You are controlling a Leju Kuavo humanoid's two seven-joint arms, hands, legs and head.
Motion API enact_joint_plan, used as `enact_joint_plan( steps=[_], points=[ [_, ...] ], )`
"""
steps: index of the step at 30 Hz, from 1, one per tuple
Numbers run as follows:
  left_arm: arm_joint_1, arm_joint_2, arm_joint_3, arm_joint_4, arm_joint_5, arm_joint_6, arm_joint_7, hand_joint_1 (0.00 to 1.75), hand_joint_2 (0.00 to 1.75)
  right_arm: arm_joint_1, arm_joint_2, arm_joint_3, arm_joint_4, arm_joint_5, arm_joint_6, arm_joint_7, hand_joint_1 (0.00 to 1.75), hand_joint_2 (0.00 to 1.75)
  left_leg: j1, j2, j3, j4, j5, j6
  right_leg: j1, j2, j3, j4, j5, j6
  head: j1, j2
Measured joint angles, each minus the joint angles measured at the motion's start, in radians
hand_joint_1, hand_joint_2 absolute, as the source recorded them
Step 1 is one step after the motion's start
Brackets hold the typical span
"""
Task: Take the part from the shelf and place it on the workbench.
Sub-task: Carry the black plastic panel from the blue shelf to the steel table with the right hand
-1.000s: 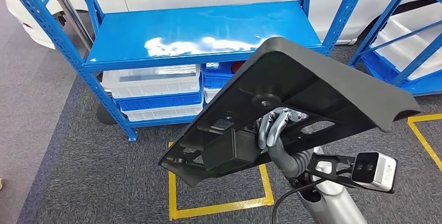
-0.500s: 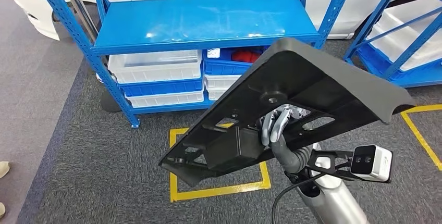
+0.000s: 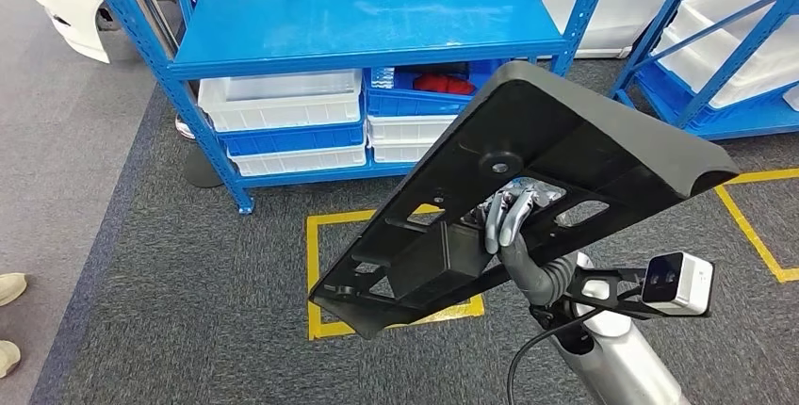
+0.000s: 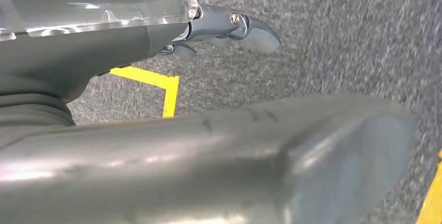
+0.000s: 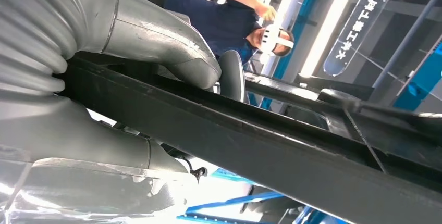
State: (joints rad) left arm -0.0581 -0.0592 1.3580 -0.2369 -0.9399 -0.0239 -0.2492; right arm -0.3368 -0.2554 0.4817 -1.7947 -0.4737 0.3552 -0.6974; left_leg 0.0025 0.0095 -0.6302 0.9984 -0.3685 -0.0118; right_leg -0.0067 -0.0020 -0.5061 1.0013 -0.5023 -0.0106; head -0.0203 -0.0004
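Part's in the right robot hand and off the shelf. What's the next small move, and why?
Probably keep backing off and turn to look for the workbench. The right robot hand grips the part clear of the shelf, and only carpet lies below.

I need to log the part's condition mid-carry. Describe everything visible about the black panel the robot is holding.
The black panel is a large, flat, matte piece that looks like moulded plastic, with a rounded corner and a raised lip along one edge. The face in view has ribs, cut-out openings, a round boss and a boxy block. It is held tilted above the grey carpet, in front of the blue shelf. The right robot hand grips it; nothing else touches it.
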Motion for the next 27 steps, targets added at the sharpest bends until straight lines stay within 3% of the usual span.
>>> enact_joint_plan(
  steps=[2, 5, 6, 7, 8, 11, 13, 15, 17, 18, 20, 21, 22, 23, 25, 27],
  points=[
    [0.002, 0.000, 0.000, 0.000, 0.000, 0.001, -0.001, 0.00, 0.00, 0.017, -0.007, -0.007, 0.000, 0.010, 0.024, 0.000, 1.75, 1.75, 0.002, -0.002, -0.021, 0.037, -0.040, -0.010, -0.004, -0.003, -0.016, -0.004, 0.016, -0.017, 0.000, 0.000],
    [0.004, 0.000, 0.003, 0.000, 0.007, 0.004, 0.005, 0.00, 0.00, 0.050, -0.007, -0.019, 0.000, 0.036, 0.062, 0.000, 1.75, 1.75, 0.006, -0.003, -0.081, 0.222, -0.167, -0.020, -0.002, -0.005, -0.047, -0.005, 0.041, -0.030, 0.000, 0.000],
    [0.004, 0.000, 0.005, 0.000, 0.008, 0.004, 0.009, 0.00, 0.00, 0.056, -0.007, -0.020, 0.001, 0.040, 0.066, 0.000, 1.75, 1.75, 0.007, -0.003, -0.092, 0.276, -0.184, -0.022, -0.001, -0.005, -0.058, -0.004, 0.049, -0.030, 0.000, 0.000],
    [0.004, 0.000, 0.007, 0.000, 0.008, 0.004, 0.011, 0.00, 0.00, 0.060, -0.006, -0.021, 0.002, 0.041, 0.067, 0.000, 1.75, 1.75, 0.007, -0.003, -0.089, 0.298, -0.182, -0.023, 0.000, -0.004, -0.067, -0.003, 0.056, -0.029, 0.000, 0.000],
    [0.004, 0.000, 0.009, 0.000, 0.008, 0.004, 0.013, 0.00, 0.00, 0.062, -0.005, -0.021, 0.002, 0.041, 0.067, 0.000, 1.75, 1.75, 0.007, -0.003, -0.064, 0.276, -0.163, -0.021, 0.001, -0.003, -0.075, -0.003, 0.062, -0.028, 0.000, 0.000],
    [0.001, 0.000, 0.015, 0.000, 0.007, 0.004, 0.015, 0.00, 0.00, 0.063, -0.005, -0.022, 0.003, 0.039, 0.060, 0.000, 1.75, 1.75, 0.004, -0.003, 0.084, 0.056, -0.109, -0.008, 0.003, -0.003, -0.088, -0.001, 0.075, -0.019, 0.000, 0.000],
    [-0.002, 0.001, 0.017, 0.000, 0.005, 0.004, 0.017, 0.00, 0.00, 0.059, -0.005, -0.023, 0.003, 0.035, 0.049, 0.000, 1.75, 1.75, -0.001, -0.004, 0.127, -0.020, -0.111, 0.002, 0.003, -0.004, -0.091, 0.000, 0.083, -0.009, 0.000, 0.000],
    [-0.002, 0.002, 0.018, 0.000, 0.004, 0.004, 0.022, 0.00, 0.00, 0.049, -0.004, -0.021, 0.003, 0.025, 0.033, 0.001, 1.75, 1.75, -0.001, -0.004, 0.126, -0.028, -0.104, 0.011, 0.004, -0.004, -0.094, 0.000, 0.089, 0.003, 0.000, 0.000],
    [-0.002, 0.003, 0.019, 0.000, 0.003, 0.002, 0.027, 0.00, 0.00, 0.038, -0.005, -0.017, 0.003, 0.005, 0.018, 0.003, 1.75, 1.75, 0.004, -0.002, 0.125, -0.039, -0.092, 0.023, 0.004, -0.002, -0.108, 0.027, 0.068, 0.014, 0.000, 0.000],
    [-0.003, 0.003, 0.019, 0.000, 0.003, 0.001, 0.028, 0.00, 0.00, 0.035, -0.005, -0.015, 0.003, -0.004, 0.014, 0.003, 1.75, 1.75, 0.007, -0.001, 0.123, -0.042, -0.086, 0.028, 0.004, -0.001, -0.126, 0.068, 0.040, 0.018, 0.000, 0.000],
    [-0.004, 0.003, 0.019, 0.000, 0.004, -0.002, 0.028, 0.00, 0.00, 0.042, -0.004, -0.010, 0.003, -0.007, 0.013, 0.003, 1.75, 1.75, 0.005, 0.000, 0.113, -0.039, -0.081, 0.034, 0.000, 0.001, -0.183, 0.200, -0.030, 0.025, 0.000, 0.000],
    [-0.003, 0.003, 0.019, 0.000, 0.004, -0.002, 0.027, 0.00, 0.00, 0.053, 0.000, -0.007, 0.003, 0.002, 0.017, 0.002, 1.75, 1.75, 0.005, 0.000, 0.109, -0.036, -0.080, 0.035, -0.002, 0.001, -0.206, 0.257, -0.051, 0.028, 0.000, 0.000],
    [-0.001, 0.003, 0.019, 0.000, 0.005, -0.001, 0.026, 0.00, 0.00, 0.068, 0.005, -0.006, 0.002, 0.020, 0.026, 0.002, 1.75, 1.75, 0.005, -0.001, 0.106, -0.033, -0.080, 0.034, -0.004, 0.001, -0.216, 0.286, -0.054, 0.030, 0.000, 0.000],
    [0.001, 0.002, 0.020, 0.000, 0.006, 0.000, 0.025, 0.00, 0.00, 0.085, 0.013, -0.005, 0.001, 0.043, 0.038, 0.002, 1.75, 1.75, 0.005, -0.002, 0.104, -0.030, -0.081, 0.033, -0.006, 0.001, -0.206, 0.273, -0.036, 0.031, 0.000, 0.000],
    [0.002, 0.000, 0.021, 0.000, 0.006, 0.002, 0.024, 0.00, 0.00, 0.115, 0.036, -0.008, -0.008, 0.092, 0.068, 0.002, 1.75, 1.75, 0.005, 0.001, 0.103, -0.021, -0.087, 0.028, -0.008, -0.016, -0.142, 0.151, 0.025, 0.028, 0.000, 0.000],
    [0.003, 0.000, 0.024, 0.000, 0.006, 0.003, 0.024, 0.00, 0.00, 0.130, 0.064, -0.013, -0.021, 0.127, 0.088, 0.002, 1.75, 1.75, 0.000, 0.009, 0.099, -0.008, -0.094, 0.018, -0.001, -0.044, -0.093, 0.045, 0.057, 0.017, 0.000, 0.000]
  ],
)
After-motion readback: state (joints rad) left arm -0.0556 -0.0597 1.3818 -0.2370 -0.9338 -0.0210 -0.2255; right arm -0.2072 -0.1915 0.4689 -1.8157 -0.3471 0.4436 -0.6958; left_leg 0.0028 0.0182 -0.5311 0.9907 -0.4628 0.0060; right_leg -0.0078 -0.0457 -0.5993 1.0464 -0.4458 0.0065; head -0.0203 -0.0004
